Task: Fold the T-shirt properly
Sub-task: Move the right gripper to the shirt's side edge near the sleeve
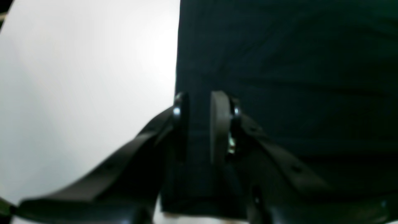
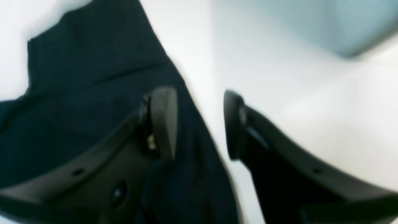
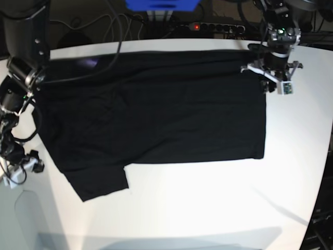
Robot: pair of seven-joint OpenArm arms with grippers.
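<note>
left claw (image 1: pixel 199 124): mine, jaws parted a narrow gap, straddling the straight edge of the T-shirt (image 1: pixel 279 77) – black cloth runs between the pads; looks loose, not pinched, though the view is blurred
right claw (image 2: pixel 199 124): mine, jaws wide apart; one finger (image 2: pixel 164 121) over the black cloth, the other over bare desk (image 2: pixel 295 77), cloth edge running down between them – nothing clamped
left claw in base view: at the far right corner of the shirt (image 3: pixel 273 65), on its hem side
right claw in base view: arm at the left rim near the sleeve side; the claw itself I can make out there, just left of the shirt
count: one T-shirt (image 3: pixel 156 109), two claws, one desk (image 3: pixel 218 208)
T-shirt place: spread flat on the white desk, filling its far and middle part, well back from the near rim
T-shirt long axis: left to right across the base view
T-shirt pointing: straight hem edge at the right, sleeves at the left – one sleeve sticks out toward the near-left; neck not visible
T-shirt state: appears doubled over lengthwise, a few shallow wrinkles
background: blue box (image 3: pixel 162 5) and power strip (image 3: pixel 208 26) behind the desk
</note>
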